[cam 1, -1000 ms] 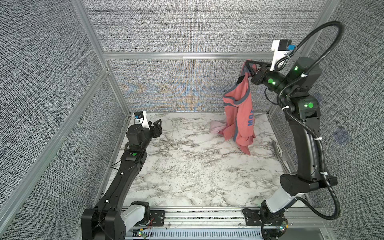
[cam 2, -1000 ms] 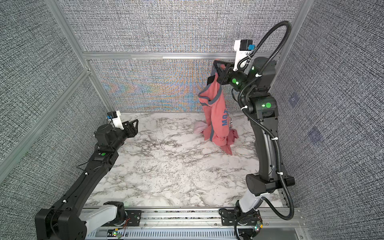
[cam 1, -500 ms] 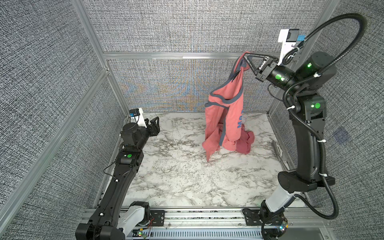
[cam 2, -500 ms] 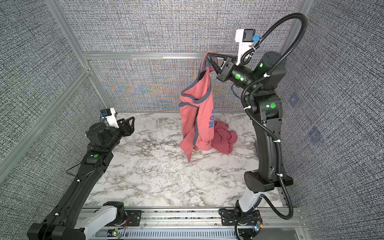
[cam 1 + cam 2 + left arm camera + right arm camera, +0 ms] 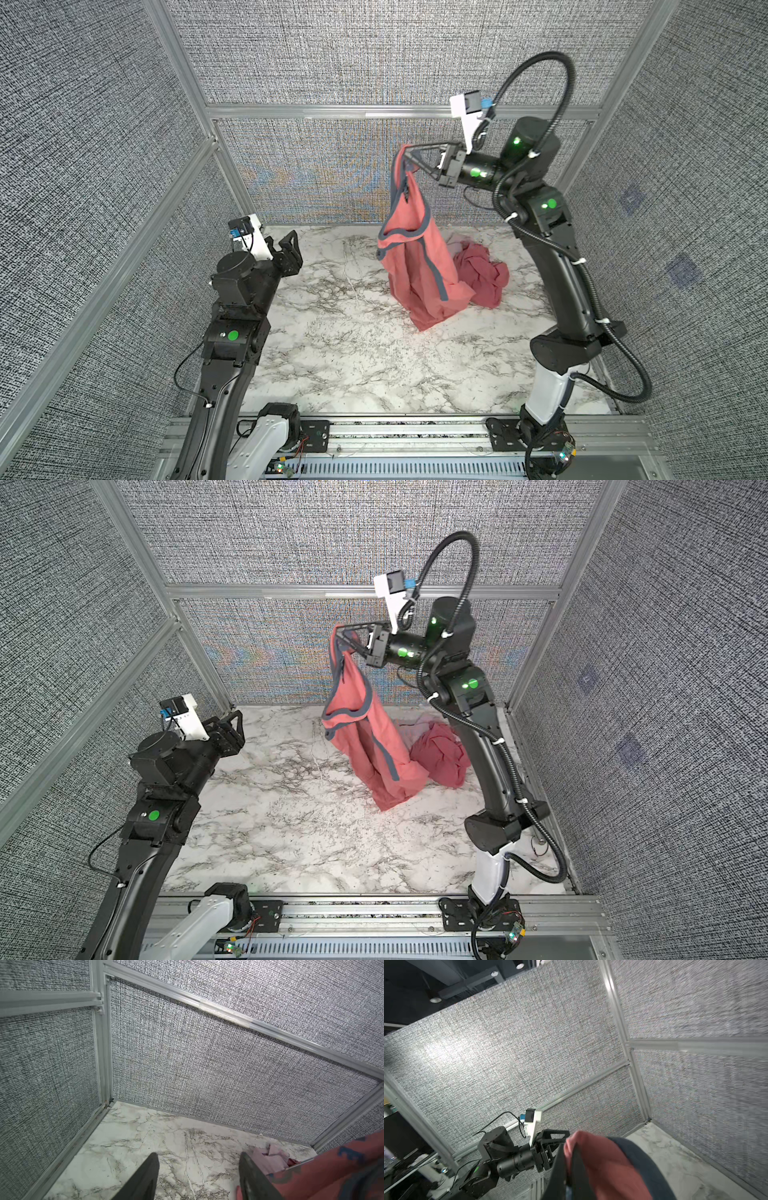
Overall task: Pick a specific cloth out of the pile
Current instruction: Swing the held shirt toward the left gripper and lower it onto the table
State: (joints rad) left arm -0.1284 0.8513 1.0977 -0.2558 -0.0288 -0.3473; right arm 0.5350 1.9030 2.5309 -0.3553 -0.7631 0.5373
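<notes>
- Aloft, grips the cloth in clenched right jaws, hem on marble surface.
- Holds left jaws released, left.
- Boxed by grey woven walls.

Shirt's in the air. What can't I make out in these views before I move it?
- Lettering on the coral shirt: left wrist view, cut off by the frame edge, unreadable; it does not show in either top view.
- The pale pink cloth: top view, partly hidden behind the hanging shirt.
- Tips of the right pincer: wrapped in fabric; right wrist view is blurred.
- Whether the shirt's hem touches the table: cannot tell from above.
</notes>
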